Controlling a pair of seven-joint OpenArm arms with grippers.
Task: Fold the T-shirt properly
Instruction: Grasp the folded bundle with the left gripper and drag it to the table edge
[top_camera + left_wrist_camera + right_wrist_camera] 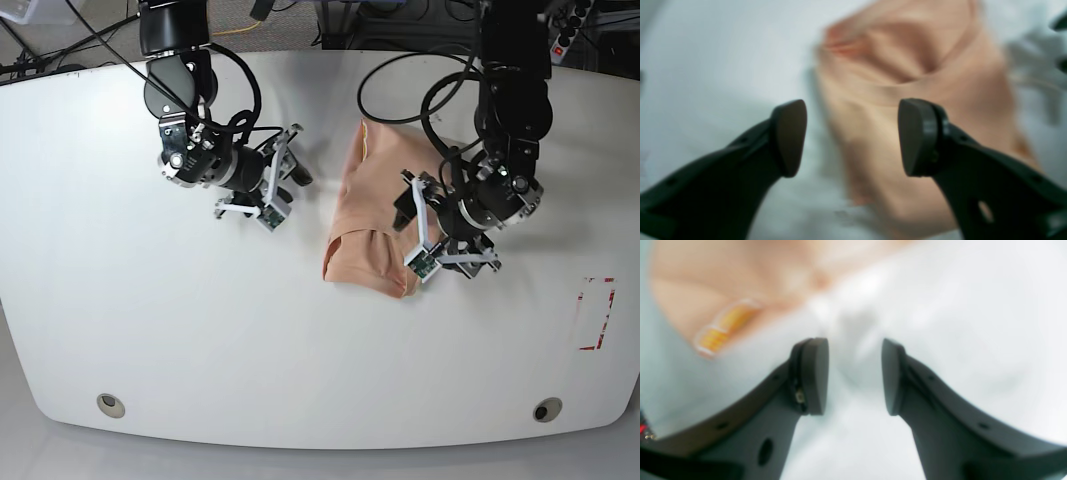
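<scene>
Although the T-shirt [372, 215] already lies bunched into a compact peach bundle near the middle of the white surface [150, 330], its outline looks uneven, so the fold seems unfinished. In the base view its long axis runs roughly from 12 to 6 o'clock, with a rolled, thicker edge at the 6 o'clock end.

The left gripper [412, 232] sits at the bundle's 3 o'clock side, right over that edge, and its wrist view shows the jaws spread wide with nothing between them, the cloth [907, 83] lying ahead at about 12 to 1 o'clock. The right gripper [285, 172] hangs at the bundle's 9 o'clock side, apart from the fabric with bare surface between; its jaws are parted too and grasp nothing, and in its own view only a corner of the shirt with a yellow-orange mark [721, 328] shows toward 10 o'clock.

The left arm is clearly the nearer one. Any next tidy-up would probably start from it, reaching across the short axis toward 9 o'clock, while the right arm would need to close the gap first. Both wrist views are blurred, so fine creases cannot be read.
</scene>
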